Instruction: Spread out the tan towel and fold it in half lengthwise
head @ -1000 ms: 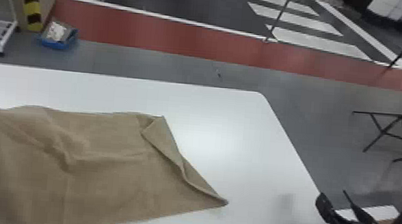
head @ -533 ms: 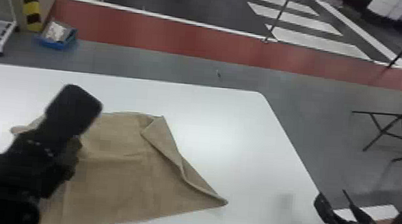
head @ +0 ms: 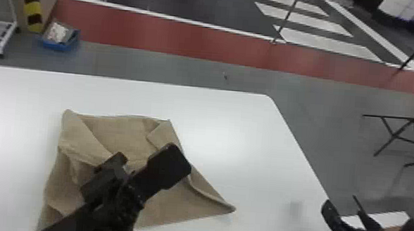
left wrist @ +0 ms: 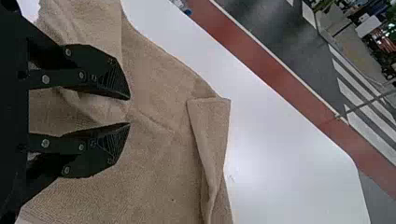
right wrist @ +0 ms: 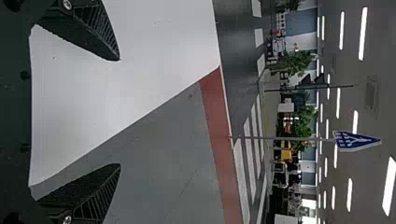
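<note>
Head view: from above, forward and down over the table (head: 223, 118)
Left wrist view: close over the towel (left wrist: 154, 70), toward the far edge
Right wrist view: outward across the right edge
Far right corner: head, left wrist views

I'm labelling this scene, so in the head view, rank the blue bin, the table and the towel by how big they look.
1. Table, cut off by the view's edge
2. Towel, partly behind the left arm
3. Blue bin, on the floor beyond

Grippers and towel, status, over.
Left gripper open over tan towel. Right gripper open near table's right end. Towel rumpled; turned-over right edge likely hinders spreading.
</note>
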Controlling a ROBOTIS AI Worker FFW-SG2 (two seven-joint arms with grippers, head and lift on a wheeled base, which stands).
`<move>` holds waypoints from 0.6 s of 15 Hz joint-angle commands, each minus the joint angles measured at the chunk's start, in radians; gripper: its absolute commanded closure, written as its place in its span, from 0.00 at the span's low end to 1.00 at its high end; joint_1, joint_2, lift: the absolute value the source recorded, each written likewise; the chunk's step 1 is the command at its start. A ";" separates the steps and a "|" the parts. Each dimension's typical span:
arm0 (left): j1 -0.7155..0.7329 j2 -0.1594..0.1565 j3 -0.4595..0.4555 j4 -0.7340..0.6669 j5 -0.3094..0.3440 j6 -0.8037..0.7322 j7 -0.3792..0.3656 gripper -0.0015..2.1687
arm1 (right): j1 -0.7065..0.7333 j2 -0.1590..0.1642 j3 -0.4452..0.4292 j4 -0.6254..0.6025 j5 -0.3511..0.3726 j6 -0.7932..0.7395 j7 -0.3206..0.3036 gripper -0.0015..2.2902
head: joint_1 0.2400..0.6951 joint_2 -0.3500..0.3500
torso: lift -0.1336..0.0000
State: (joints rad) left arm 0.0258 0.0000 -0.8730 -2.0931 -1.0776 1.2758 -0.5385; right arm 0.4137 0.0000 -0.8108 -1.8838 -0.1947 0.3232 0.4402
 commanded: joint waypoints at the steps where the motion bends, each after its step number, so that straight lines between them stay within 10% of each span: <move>1: 0.023 -0.003 0.000 -0.039 -0.019 0.030 0.031 0.03 | -0.003 0.001 0.013 -0.001 0.001 -0.011 0.000 0.03 | 1.00 0.00 | 0.04; 6: 0.095 -0.003 0.112 -0.183 -0.051 0.095 0.058 0.03 | -0.001 0.001 0.053 -0.003 0.055 -0.140 0.049 0.03 | 1.00 0.00 | 0.04; 9: 0.167 -0.003 0.210 -0.309 0.062 0.178 0.081 0.04 | 0.017 0.001 0.142 -0.038 0.250 -0.394 0.114 0.03 | 1.00 0.00 | 0.04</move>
State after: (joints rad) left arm 0.1576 -0.0001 -0.7083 -2.3433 -1.0694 1.4210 -0.4587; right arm 0.4224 0.0000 -0.7097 -1.9071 -0.0319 0.0452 0.5440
